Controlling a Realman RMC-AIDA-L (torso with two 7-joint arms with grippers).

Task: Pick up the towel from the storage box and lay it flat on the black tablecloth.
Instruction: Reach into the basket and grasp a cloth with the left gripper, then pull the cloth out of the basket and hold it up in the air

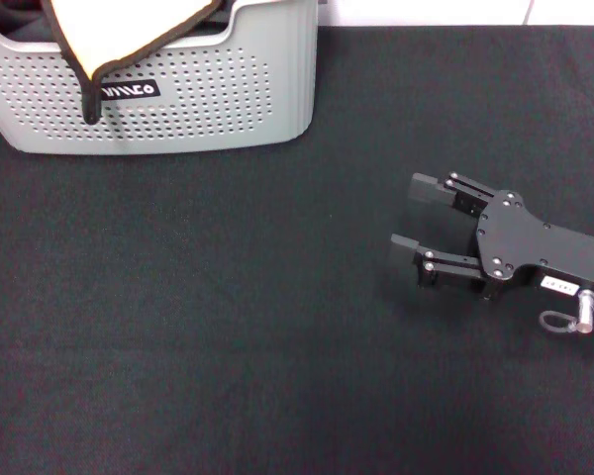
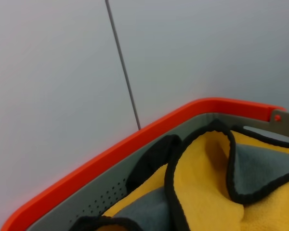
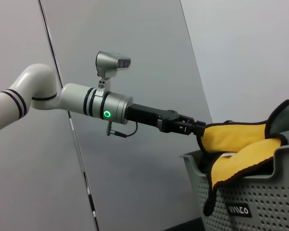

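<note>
The towel (image 1: 129, 30), yellow-orange and grey with black edging, lies in the light grey storage box (image 1: 198, 99) at the far left, and one corner hangs over the front rim. In the right wrist view my left gripper (image 3: 198, 129) reaches over the box (image 3: 269, 192) and is shut on the towel's (image 3: 236, 139) upper edge. The left wrist view shows the towel's folds (image 2: 207, 178) inside the box rim (image 2: 135, 149). My right gripper (image 1: 411, 216) is open and empty, low over the black tablecloth (image 1: 228, 297) at the right.
A grey wall panel (image 3: 135, 57) stands behind the box. The tablecloth spreads from the box to the near edge, with only my right arm (image 1: 544, 257) over it.
</note>
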